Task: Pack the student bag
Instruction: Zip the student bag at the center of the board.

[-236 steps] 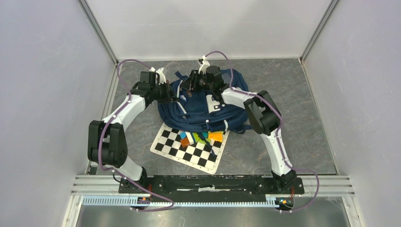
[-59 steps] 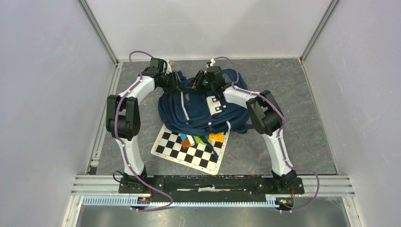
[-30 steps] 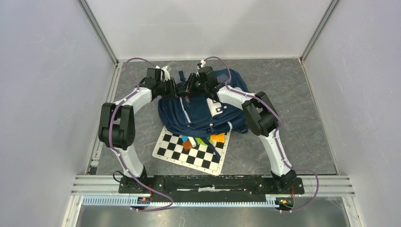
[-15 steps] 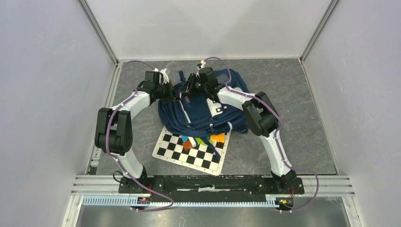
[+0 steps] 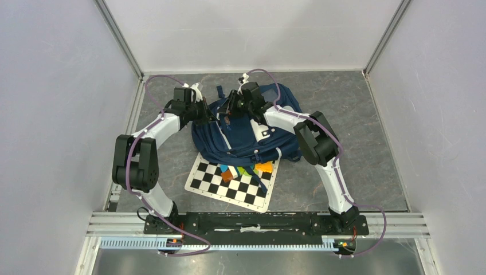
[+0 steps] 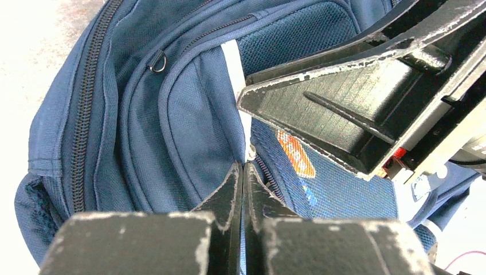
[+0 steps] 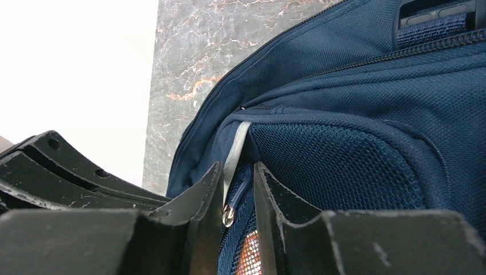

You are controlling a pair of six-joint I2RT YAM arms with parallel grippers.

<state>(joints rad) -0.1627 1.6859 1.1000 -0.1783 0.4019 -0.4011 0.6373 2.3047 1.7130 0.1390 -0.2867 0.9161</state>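
Top external view: the student bag [image 5: 246,134], navy blue, is laid flat on the grey marbled table [image 5: 355,126], toward the far side and near the middle.
Bag, near edge: it is rested over the far edge of a chessboard [image 5: 220,184].
Chessboard load: coloured blocks [image 5: 243,168] in orange, blue and green are gathered just at the bag's near edge.
Left gripper [image 6: 243,172]: the fingers are pressed together, with the tips set against the bag's front beside a grey stripe [image 6: 232,57] and a zip line. Whether thin fabric is nipped between them cannot be told.
Right gripper [image 7: 238,169]: the fingers are held a little apart. A zip pull [image 7: 236,193] with a small metal ring is seen between them, below a grey stripe. Whether the pull is clamped cannot be told.
Grippers, relation: both are placed at the bag's far-left part, close to one another, with tips pointed toward each other.
Bag fittings, left wrist view: a metal D-ring [image 6: 157,60] on a seam and an orange patch [image 6: 295,153] on the mesh are noted.
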